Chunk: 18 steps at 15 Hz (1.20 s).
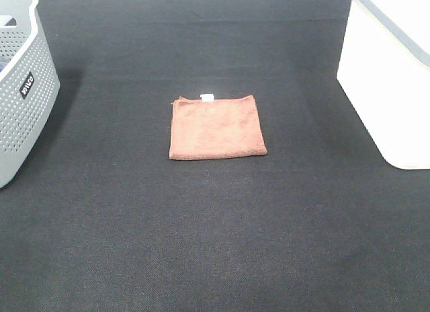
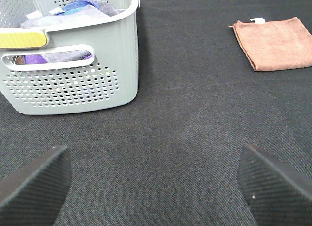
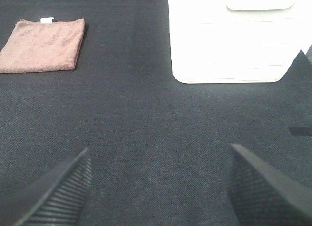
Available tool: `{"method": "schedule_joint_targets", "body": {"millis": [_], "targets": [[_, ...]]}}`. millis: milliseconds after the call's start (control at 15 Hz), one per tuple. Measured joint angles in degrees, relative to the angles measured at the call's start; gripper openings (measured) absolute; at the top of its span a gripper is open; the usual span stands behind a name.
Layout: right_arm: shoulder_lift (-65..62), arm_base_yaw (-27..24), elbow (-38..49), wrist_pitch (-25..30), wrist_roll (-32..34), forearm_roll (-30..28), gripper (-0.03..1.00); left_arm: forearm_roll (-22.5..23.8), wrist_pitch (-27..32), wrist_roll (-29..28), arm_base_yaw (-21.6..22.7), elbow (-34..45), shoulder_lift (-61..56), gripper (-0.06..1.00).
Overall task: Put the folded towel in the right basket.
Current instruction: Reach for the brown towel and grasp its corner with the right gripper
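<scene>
The folded towel (image 1: 216, 127), a rust-brown square with a small white tag at its far edge, lies flat on the black table mat in the middle of the high view. It also shows in the left wrist view (image 2: 275, 43) and the right wrist view (image 3: 43, 45). The right basket (image 1: 390, 76), a smooth white bin with a grey rim, stands at the right edge; the right wrist view shows its side (image 3: 229, 38). My left gripper (image 2: 153, 187) is open and empty above bare mat. My right gripper (image 3: 158, 187) is open and empty, short of the bin. Neither arm shows in the high view.
A grey perforated basket (image 1: 20, 90) with a dark label stands at the left edge; the left wrist view shows it (image 2: 73, 75) holding folded cloths. The black mat (image 1: 215, 245) covers the whole table.
</scene>
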Motion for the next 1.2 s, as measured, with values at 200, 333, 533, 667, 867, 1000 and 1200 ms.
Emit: {"method": "schedule_joint_targets", "body": {"millis": [200, 333, 533, 667, 867, 1000, 1200], "targets": [[0.0, 0.0, 0.0, 0.0, 0.0, 0.0, 0.72, 0.0, 0.0, 0.0, 0.0, 0.0, 0.0, 0.88], [0.0, 0.0, 0.0, 0.0, 0.0, 0.0, 0.72, 0.0, 0.0, 0.0, 0.0, 0.0, 0.0, 0.88], [0.0, 0.0, 0.0, 0.0, 0.0, 0.0, 0.72, 0.0, 0.0, 0.0, 0.0, 0.0, 0.0, 0.88], [0.0, 0.0, 0.0, 0.0, 0.0, 0.0, 0.72, 0.0, 0.0, 0.0, 0.0, 0.0, 0.0, 0.88], [0.0, 0.0, 0.0, 0.0, 0.0, 0.0, 0.72, 0.0, 0.0, 0.0, 0.0, 0.0, 0.0, 0.88], [0.0, 0.0, 0.0, 0.0, 0.0, 0.0, 0.72, 0.0, 0.0, 0.0, 0.0, 0.0, 0.0, 0.88], [0.0, 0.0, 0.0, 0.0, 0.0, 0.0, 0.72, 0.0, 0.0, 0.0, 0.0, 0.0, 0.0, 0.88]]}}
